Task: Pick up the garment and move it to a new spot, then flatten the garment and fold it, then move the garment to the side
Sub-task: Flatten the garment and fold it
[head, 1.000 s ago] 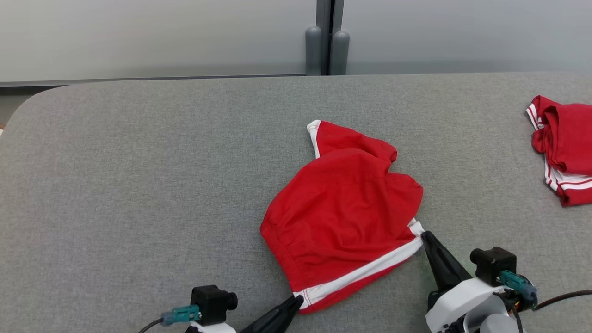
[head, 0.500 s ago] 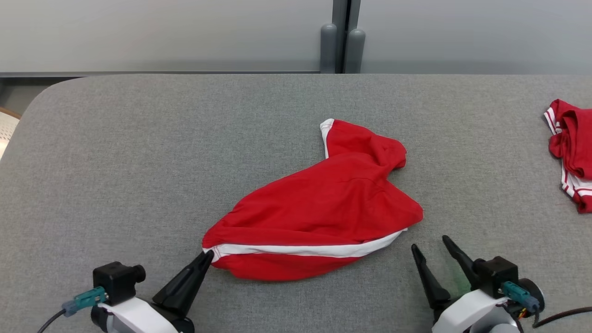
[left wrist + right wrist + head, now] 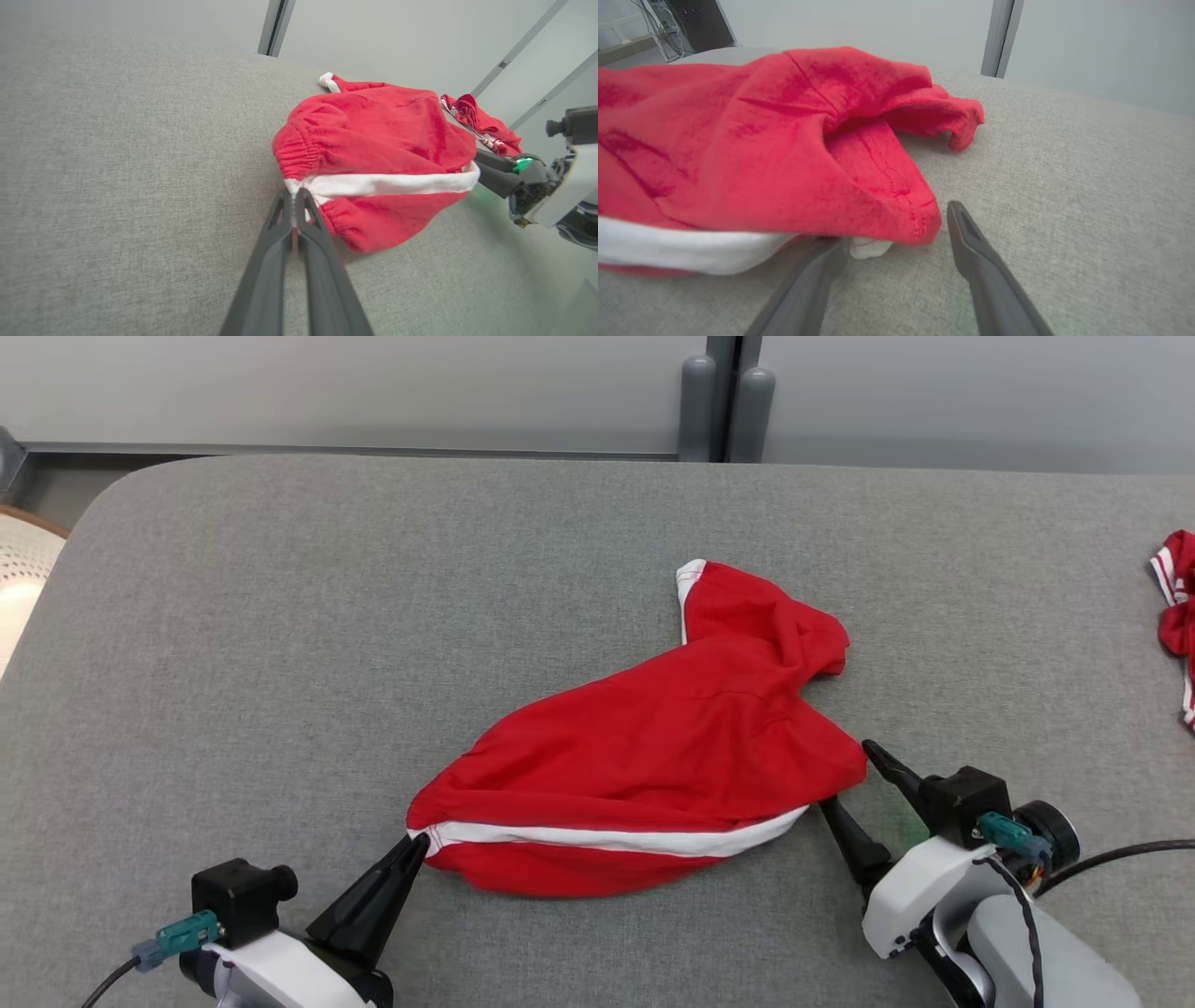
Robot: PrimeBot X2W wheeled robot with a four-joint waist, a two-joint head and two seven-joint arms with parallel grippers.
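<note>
- While the left claw point(image 3: 422, 841) is pinching its two dark fingers tight on the end of the white band, the crumpled red cloth garment with a white band point(image 3: 653, 756) is lying on the grey fabric-covered table point(image 3: 280, 616). It is spreading away ahead of that claw's tips.
- The right claw point(image 3: 845, 773) is standing wide open and gripping nothing, and it is straddling the garment's far corner, opposite the left claw.
- Seen from the right wrist, one finger point(image 3: 808, 280) is lying under the white band's edge with its tip hidden by cloth.
- The other finger point(image 3: 971, 242) is sitting just beside the red hem corner, on bare table.
- A second bunched red and white cloth point(image 3: 1178, 607) is lying well apart, out beyond the right claw's outer side.
</note>
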